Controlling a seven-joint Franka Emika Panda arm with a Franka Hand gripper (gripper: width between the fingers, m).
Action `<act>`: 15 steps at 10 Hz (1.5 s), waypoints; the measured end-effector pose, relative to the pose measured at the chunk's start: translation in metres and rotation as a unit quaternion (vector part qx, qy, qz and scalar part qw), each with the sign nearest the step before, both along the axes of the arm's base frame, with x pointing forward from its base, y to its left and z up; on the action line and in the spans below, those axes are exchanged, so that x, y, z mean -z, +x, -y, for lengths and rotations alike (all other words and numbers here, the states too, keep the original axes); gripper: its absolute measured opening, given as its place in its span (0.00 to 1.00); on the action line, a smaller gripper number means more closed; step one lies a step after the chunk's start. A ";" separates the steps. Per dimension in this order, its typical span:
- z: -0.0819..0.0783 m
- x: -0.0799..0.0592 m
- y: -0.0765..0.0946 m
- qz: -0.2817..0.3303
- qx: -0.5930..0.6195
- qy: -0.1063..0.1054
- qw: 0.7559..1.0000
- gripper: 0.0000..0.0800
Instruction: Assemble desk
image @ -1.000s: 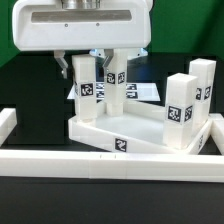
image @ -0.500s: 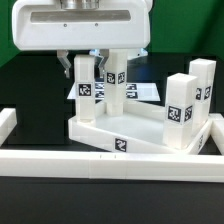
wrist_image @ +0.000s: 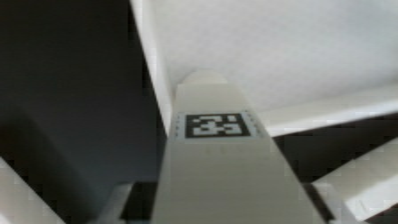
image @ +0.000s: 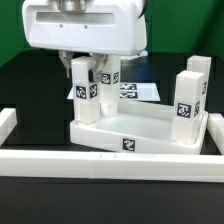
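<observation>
The white desk panel (image: 135, 128) lies in the middle of the table with its rim up. Several short white tagged legs stand in its corner sockets. Two are on the exterior view's left: the near leg (image: 83, 92) and another leg (image: 108, 70) behind it. Two more (image: 190, 100) are on the right. My gripper (image: 82, 66) comes down from above and is shut on the top of the near left leg. In the wrist view that leg (wrist_image: 222, 165) runs away from my gripper (wrist_image: 222, 212) between the fingers (wrist_image: 146, 205), down to the panel (wrist_image: 285, 50).
Long low white border bars run along the front (image: 110, 162), the exterior view's left (image: 8, 125) and its right (image: 215, 132). The marker board (image: 138, 92) lies flat behind the desk. The table is black.
The panel and its legs have turned, so the two right legs now stand nearly one behind the other. My gripper has turned with the near left leg, and has now shut on it.
</observation>
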State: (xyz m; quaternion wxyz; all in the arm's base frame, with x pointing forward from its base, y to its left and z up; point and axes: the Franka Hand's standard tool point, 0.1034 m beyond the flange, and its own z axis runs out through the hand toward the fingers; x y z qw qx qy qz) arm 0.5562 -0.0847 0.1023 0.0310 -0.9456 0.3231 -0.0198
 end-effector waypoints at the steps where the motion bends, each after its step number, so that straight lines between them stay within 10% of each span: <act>1: 0.000 0.000 0.001 -0.001 0.042 0.002 0.999 0.36; 8: -0.004 0.001 0.005 -0.010 0.253 0.019 0.967 0.37; 10: -0.006 0.001 0.005 -0.009 0.214 0.017 0.977 0.76; 15: -0.015 0.001 0.005 0.002 -0.082 -0.005 0.997 0.81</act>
